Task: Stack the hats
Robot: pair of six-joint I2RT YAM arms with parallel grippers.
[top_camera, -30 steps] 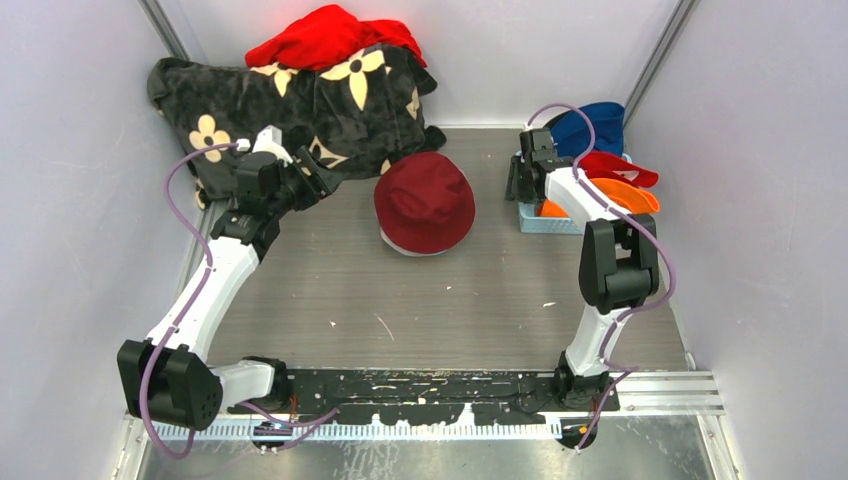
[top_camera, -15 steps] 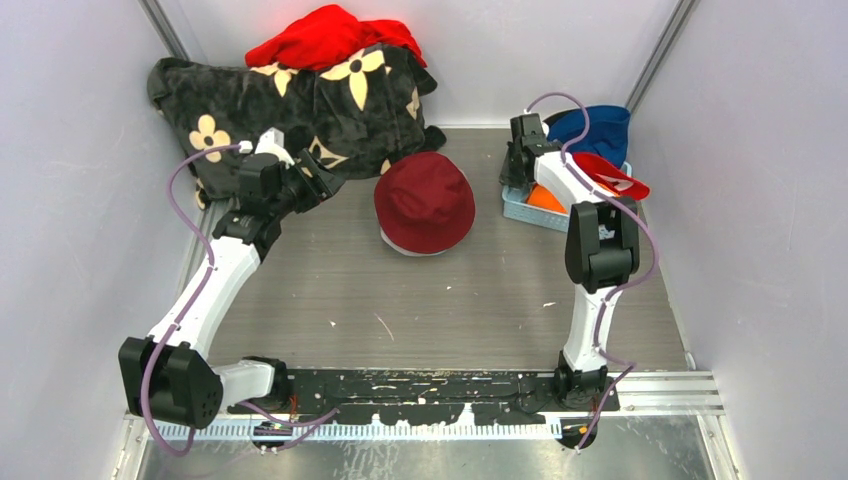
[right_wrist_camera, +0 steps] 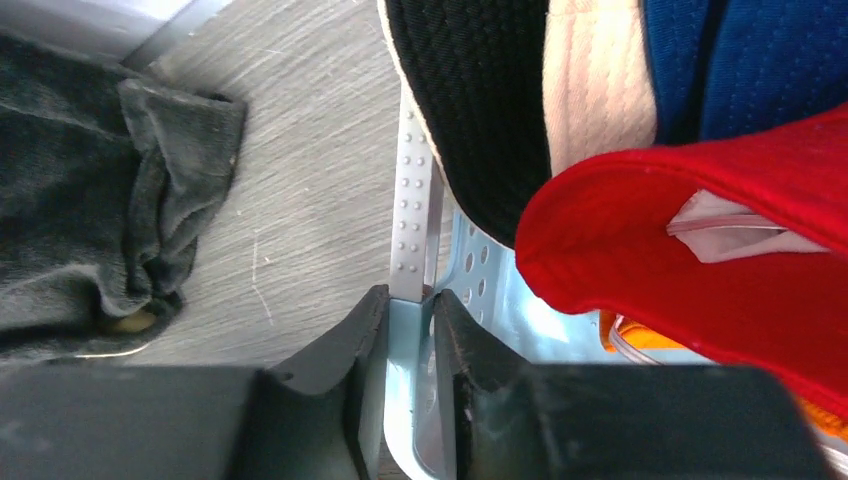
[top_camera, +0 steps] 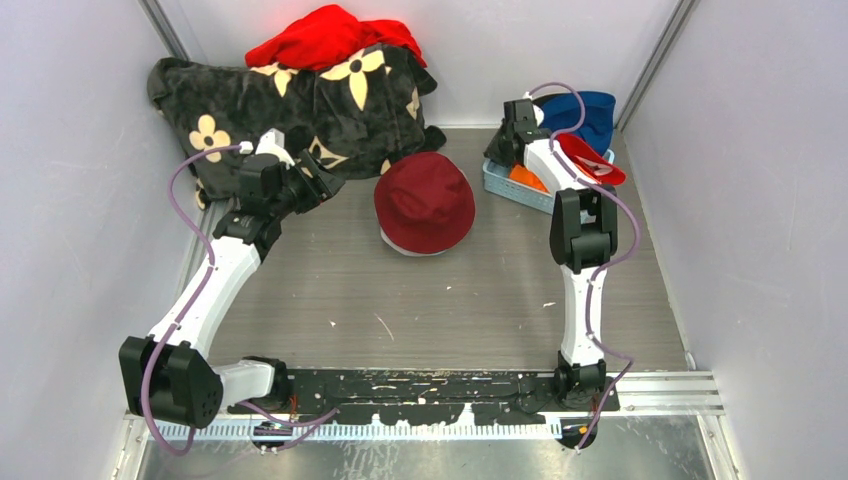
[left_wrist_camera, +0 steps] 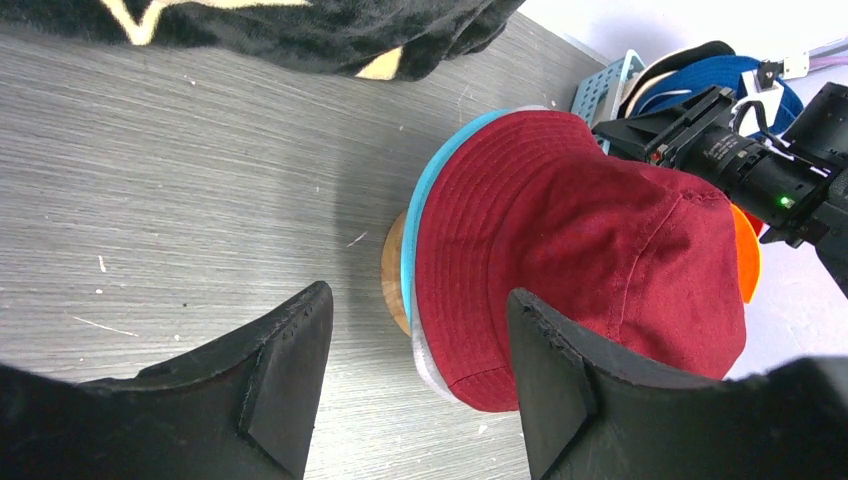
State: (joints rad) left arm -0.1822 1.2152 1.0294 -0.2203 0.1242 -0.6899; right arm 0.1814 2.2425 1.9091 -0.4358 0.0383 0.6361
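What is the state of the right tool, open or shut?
Shut on the basket: in the right wrist view the right tool pinches its pale blue rim, with one finger on each side of it.

Robot test cell, lab-type. Plain pale lilac panel walls [top_camera: 60, 200] box in grey wood-grain tabletop [top_camera: 450, 300]; bare aluminium corner posts [top_camera: 655, 60]; black metal mounting plate [top_camera: 430, 385] at near edge carries two white-and-black robot arms [top_camera: 215, 285] [top_camera: 580, 300]; purple cables [top_camera: 185, 170] looped loose.
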